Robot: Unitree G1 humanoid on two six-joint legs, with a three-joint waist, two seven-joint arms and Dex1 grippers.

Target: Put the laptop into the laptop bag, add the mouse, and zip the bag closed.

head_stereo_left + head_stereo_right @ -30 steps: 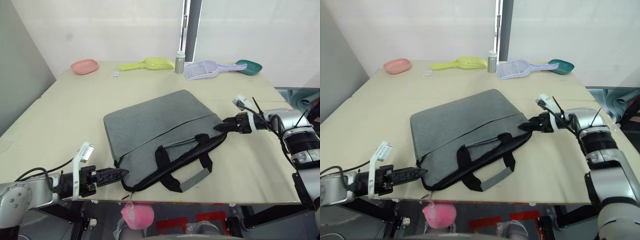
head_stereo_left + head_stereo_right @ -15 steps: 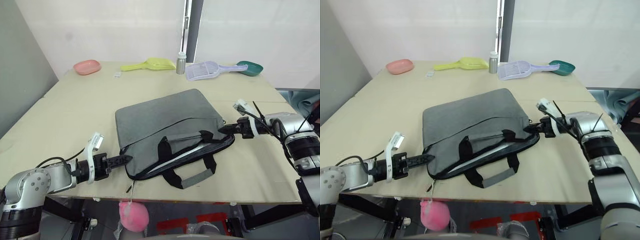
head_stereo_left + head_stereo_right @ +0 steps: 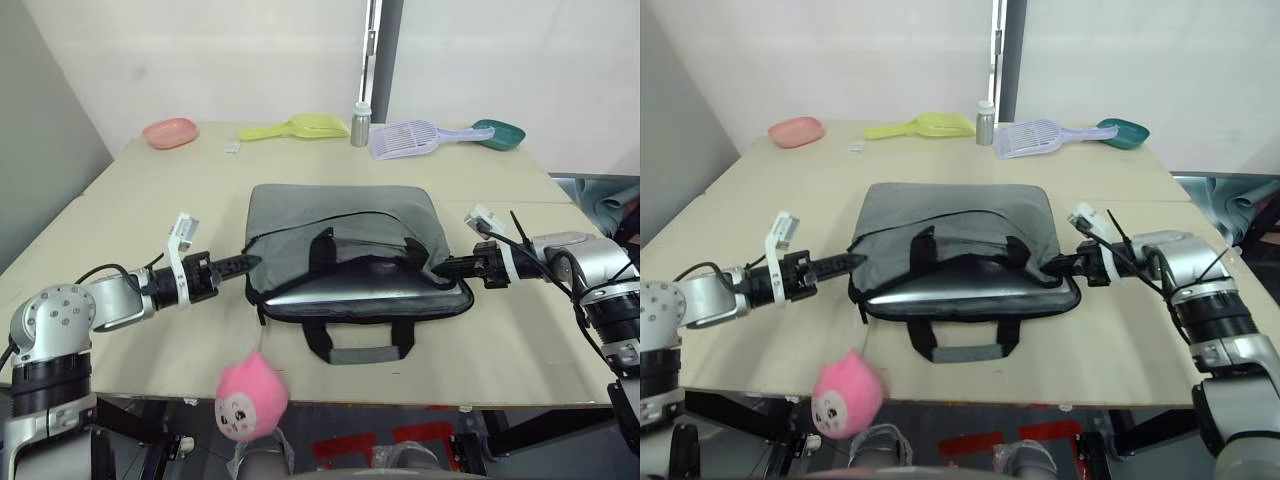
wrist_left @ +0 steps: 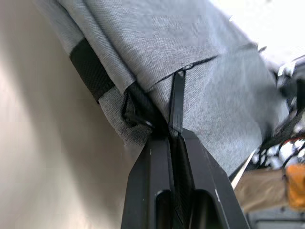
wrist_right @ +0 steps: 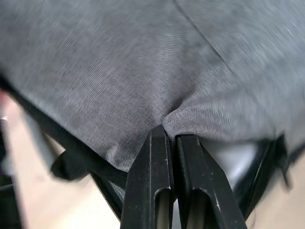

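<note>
Nearest me, a pink plush toy point(image 3: 252, 392) hangs just off the front edge of the table point(image 3: 130, 210). Behind it the laptop bag point(image 3: 345, 235) lies flat on the table, its mouth gaping toward me, with the silver laptop point(image 3: 360, 296) showing inside the opening and one black strap handle point(image 3: 358, 343) lying flat in front.

My left gripper point(image 3: 243, 264) sits at the bag's left corner. From the head I can't read its fingers, but the left wrist view shows them pressed together on the bag's edge. My right gripper point(image 3: 447, 267) is at the bag's right end, and its wrist camera shows the fingers point(image 5: 152, 157) pinching a fold of the grey fabric.

Along the far edge stand a pink dish point(image 3: 169, 132), a yellow scoop point(image 3: 296, 127), a small bottle point(image 3: 359, 124), a lilac slotted scoop point(image 3: 412, 140) and a teal scoop point(image 3: 498, 134).
</note>
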